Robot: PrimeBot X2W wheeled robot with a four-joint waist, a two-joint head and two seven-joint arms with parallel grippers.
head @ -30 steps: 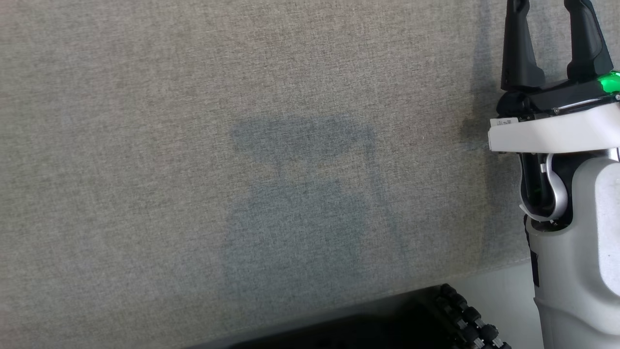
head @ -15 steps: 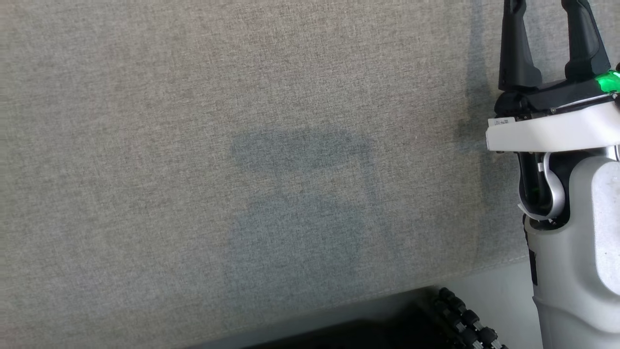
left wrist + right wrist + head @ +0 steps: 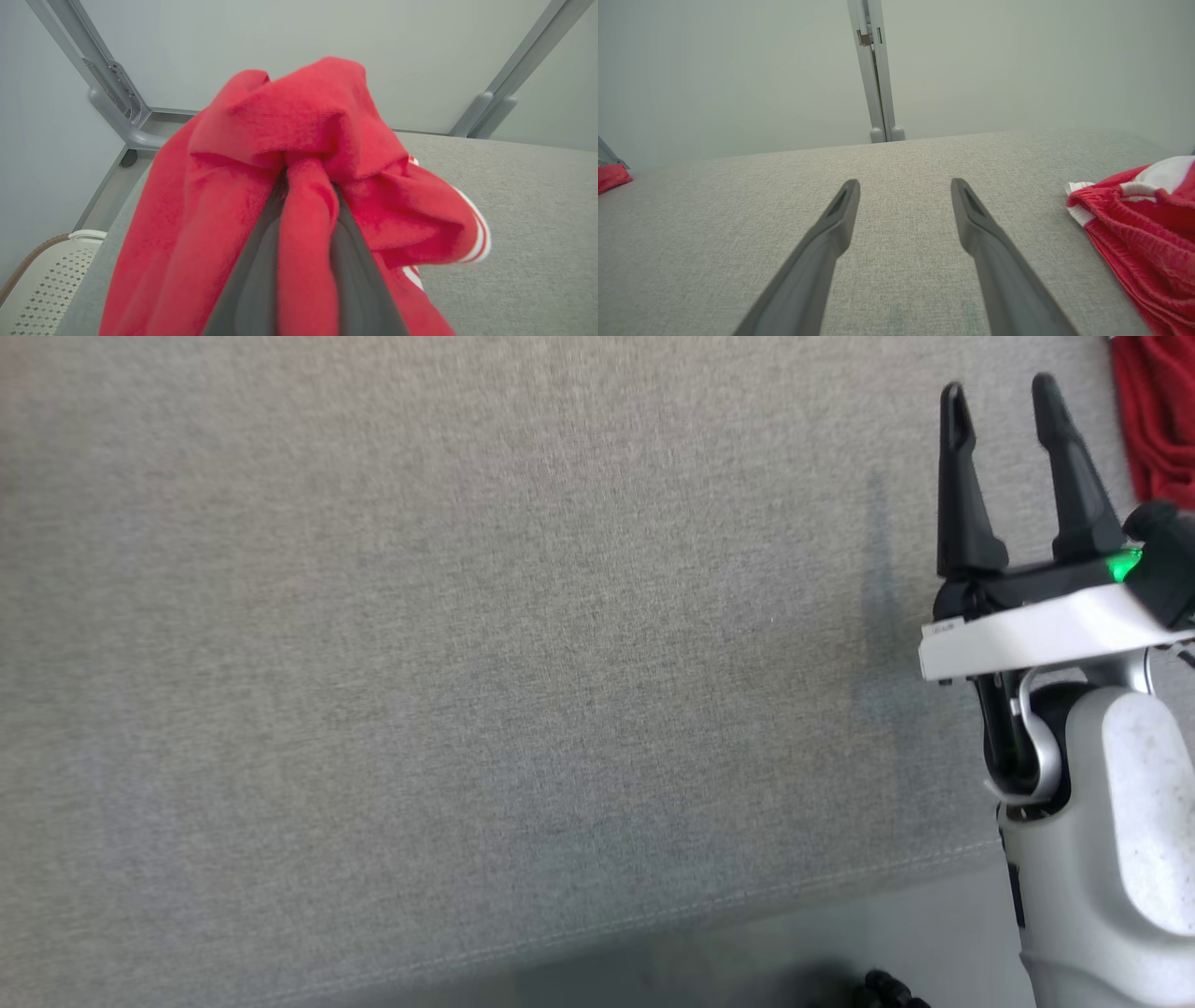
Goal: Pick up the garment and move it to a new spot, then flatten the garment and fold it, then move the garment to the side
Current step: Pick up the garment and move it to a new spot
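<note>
Red garment (image 3: 299, 112), judged soft, light and limp, hangs bunched above the grey bench (image 3: 514, 186), the left end effector (image 3: 306, 170) clamped on a mid-cloth fold, right end effector (image 3: 904, 183) spread empty; its white-striped edge (image 3: 479, 238) likely offers better hold for flattening.

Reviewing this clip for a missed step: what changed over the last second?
The head camera swung: the shadow on the grey table left view, and red cloth appeared top right. Left pincer is shut on a red garment. Right pincer stays open, empty.
</note>
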